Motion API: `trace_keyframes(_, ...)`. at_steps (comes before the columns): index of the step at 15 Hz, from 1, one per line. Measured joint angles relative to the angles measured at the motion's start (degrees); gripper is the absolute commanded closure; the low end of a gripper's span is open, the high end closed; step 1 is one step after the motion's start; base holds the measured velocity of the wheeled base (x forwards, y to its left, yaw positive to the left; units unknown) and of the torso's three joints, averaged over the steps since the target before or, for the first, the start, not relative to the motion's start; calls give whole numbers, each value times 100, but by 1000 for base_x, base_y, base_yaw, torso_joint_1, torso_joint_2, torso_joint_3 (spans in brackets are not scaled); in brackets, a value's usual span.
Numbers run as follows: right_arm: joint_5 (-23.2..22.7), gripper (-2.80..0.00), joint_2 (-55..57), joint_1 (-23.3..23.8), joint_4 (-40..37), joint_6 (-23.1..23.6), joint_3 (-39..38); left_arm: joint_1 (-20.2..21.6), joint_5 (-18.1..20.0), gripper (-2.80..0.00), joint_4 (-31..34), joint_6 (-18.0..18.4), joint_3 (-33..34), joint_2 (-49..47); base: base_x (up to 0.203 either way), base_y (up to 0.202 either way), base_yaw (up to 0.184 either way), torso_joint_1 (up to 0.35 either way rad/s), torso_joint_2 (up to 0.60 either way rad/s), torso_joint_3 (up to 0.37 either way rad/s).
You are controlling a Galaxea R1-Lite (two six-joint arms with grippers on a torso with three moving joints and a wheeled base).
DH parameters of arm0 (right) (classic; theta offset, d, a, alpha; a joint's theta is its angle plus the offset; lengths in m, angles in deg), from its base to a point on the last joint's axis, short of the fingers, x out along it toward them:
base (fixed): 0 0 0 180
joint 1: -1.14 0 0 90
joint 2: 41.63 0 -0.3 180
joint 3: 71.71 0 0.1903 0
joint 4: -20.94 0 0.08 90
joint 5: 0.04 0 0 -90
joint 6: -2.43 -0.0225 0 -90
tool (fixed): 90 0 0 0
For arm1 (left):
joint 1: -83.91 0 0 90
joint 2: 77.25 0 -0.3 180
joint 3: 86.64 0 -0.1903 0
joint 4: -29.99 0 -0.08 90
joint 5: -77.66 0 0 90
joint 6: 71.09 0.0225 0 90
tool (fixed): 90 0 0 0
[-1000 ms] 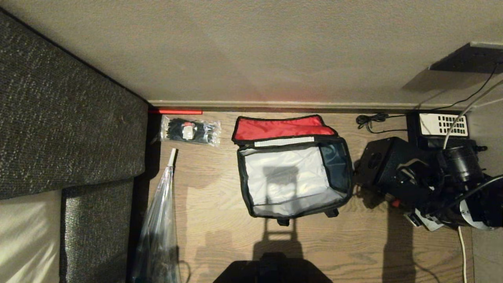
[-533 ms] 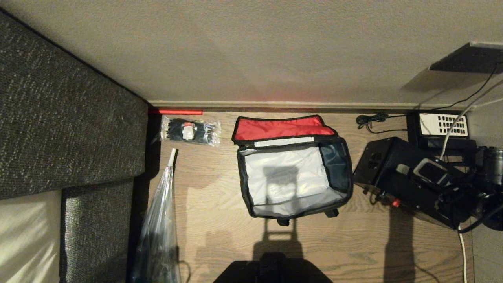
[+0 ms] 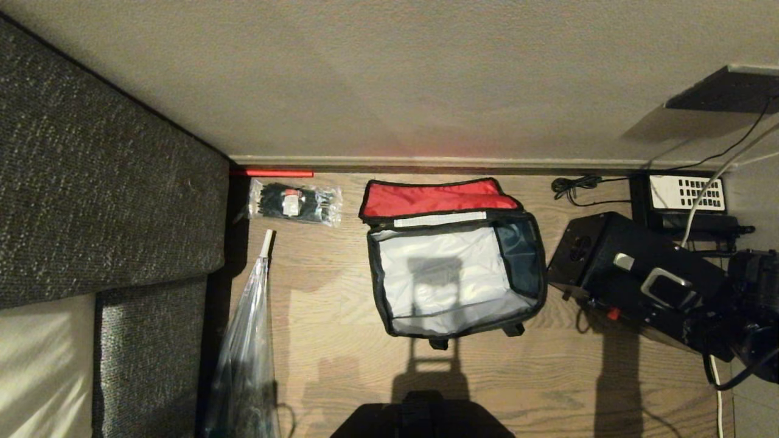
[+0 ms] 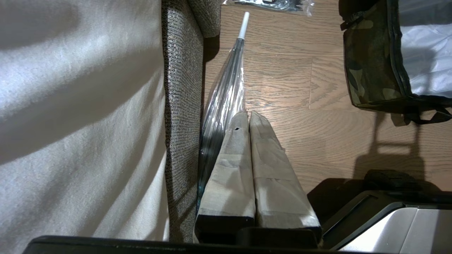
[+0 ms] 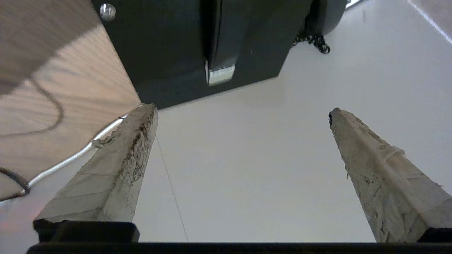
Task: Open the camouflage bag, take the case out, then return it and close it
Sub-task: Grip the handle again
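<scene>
The camouflage bag [image 3: 453,274] lies open on the wood floor, its red-lined lid [image 3: 435,198] folded back toward the wall. Its pale grey and navy inside holds nothing. The same bag [image 4: 374,63] shows its camouflage side in the left wrist view. The black case [image 3: 621,274] lies on the floor just right of the bag, its silver handle [image 3: 663,283] up and its red catch [image 3: 613,314] at the near edge. My right gripper [image 5: 242,113] stands open and empty, a little short of the case [image 5: 212,42]. My right arm [image 3: 754,310] is at the far right edge. My left gripper [image 4: 247,114] is shut, parked by the sofa.
A grey sofa [image 3: 103,182] fills the left side, with a folded clear umbrella [image 3: 246,340] beside it. A clear packet of black items [image 3: 295,204] lies left of the bag. A black telephone [image 3: 684,194] and cables [image 3: 575,185] sit by the wall behind the case.
My right arm has drawn back to the right off the case, uncovering its silver handle. The case and the bag have stayed where they were. The left arm has not moved.
</scene>
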Motion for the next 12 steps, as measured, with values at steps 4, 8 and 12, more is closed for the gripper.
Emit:
trace_keyframes(4, -490, -280, -12, 58, -146, -104, 33, 4, -2, 0, -6, 0, 0, 0, 0, 0, 0, 0, 0, 0)
trace_keyframes(8, -851, -280, -343, 68, -542, -137, 4, 4, -2, 0, -4, -4, 0, 0, 0, 0, 0, 0, 0, 0)
trace_keyframes(12, -961, -280, -739, 58, -1320, -173, 90, 4, -2, 0, -1, 0, 0, 0, 0, 0, 0, 0, 0, 0)
